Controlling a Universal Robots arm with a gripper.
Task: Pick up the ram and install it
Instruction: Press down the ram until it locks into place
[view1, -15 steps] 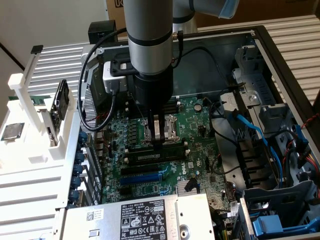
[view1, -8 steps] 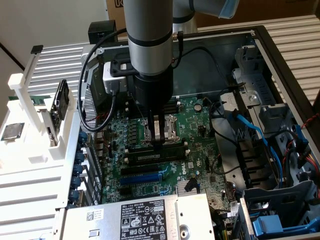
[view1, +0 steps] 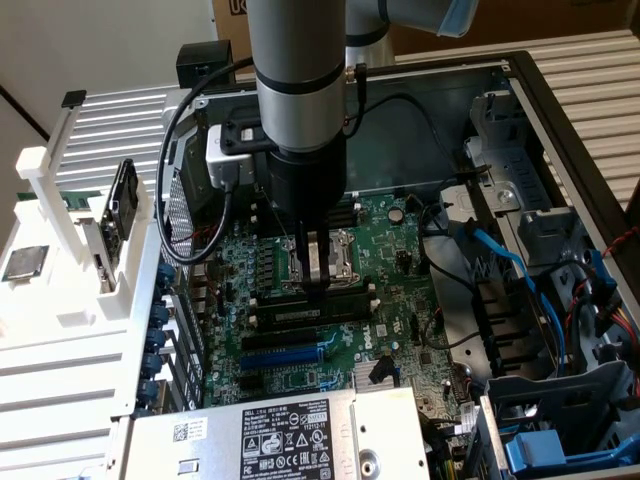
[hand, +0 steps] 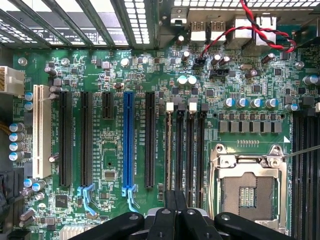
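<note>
My gripper reaches straight down into the open computer case, its fingertips at the black memory slots just in front of the CPU socket. In the wrist view the dark fingers stand pressed together, and the gripper sits over one end of the four long memory slots. The ram is hidden: I cannot make out a green stick between the fingers, and I cannot tell whether one sits in the slot under them.
The green motherboard carries a blue expansion slot beside the memory slots. A power supply borders the board in front, with blue cables and drive cages at the exterior view's right. A white fixture stands outside the case at its left.
</note>
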